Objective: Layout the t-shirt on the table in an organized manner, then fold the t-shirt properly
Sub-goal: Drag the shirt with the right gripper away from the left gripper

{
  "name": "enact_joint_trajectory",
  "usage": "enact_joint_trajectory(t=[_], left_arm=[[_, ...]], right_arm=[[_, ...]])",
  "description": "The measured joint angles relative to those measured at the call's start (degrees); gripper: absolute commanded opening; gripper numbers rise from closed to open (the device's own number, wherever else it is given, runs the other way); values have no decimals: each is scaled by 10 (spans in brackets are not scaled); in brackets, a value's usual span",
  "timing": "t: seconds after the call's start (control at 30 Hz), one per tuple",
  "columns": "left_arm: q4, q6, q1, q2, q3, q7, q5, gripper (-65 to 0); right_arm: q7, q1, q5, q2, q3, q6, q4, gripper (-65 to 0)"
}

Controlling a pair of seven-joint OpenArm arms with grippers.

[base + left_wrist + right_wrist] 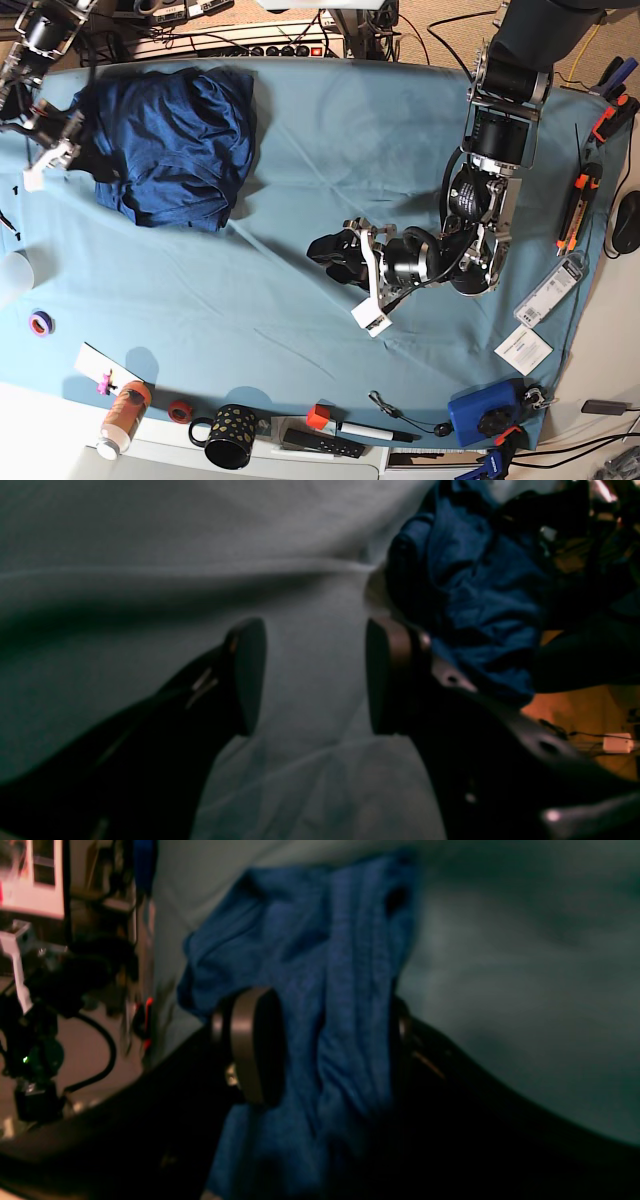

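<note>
The dark navy t-shirt (180, 140) lies crumpled in a heap at the far left corner of the teal-covered table (300, 150). My right gripper (90, 155) is at the heap's left edge. In the right wrist view its jaws stand wide, open, around a bunched fold of the t-shirt (325, 940), which fills the gap of the right gripper (337, 1040) and hides the far finger. My left gripper (325, 255) hovers well above the table's middle, open, with only bare cloth (150, 540) between the pads of the left gripper (314, 670). The t-shirt (480, 590) shows beyond it.
Along the front edge stand a bottle (125, 410), a dotted mug (228, 435), tape rolls (40, 322), pens and a blue box (480, 415). Tools (578, 210) and packets (522, 350) lie at the right edge. A power strip (240, 45) and cables run behind the table.
</note>
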Motion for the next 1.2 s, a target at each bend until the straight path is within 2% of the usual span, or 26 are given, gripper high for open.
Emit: enact_joint_trajectory(t=[0.53, 0.73, 0.97, 1.2], left_arm=[[0, 0, 0, 0, 0, 0, 0, -330], [0, 0, 0, 0, 0, 0, 1, -330], [0, 0, 0, 0, 0, 0, 4, -330], [0, 0, 0, 0, 0, 0, 4, -330]], right_arm=[[-6, -24, 8, -3, -1, -1, 25, -359], [-5, -37, 12, 2, -1, -2, 26, -459], [-8, -39, 7, 21, -1, -4, 25, -630], [-12, -39, 5, 69, -3, -4, 25, -633]])
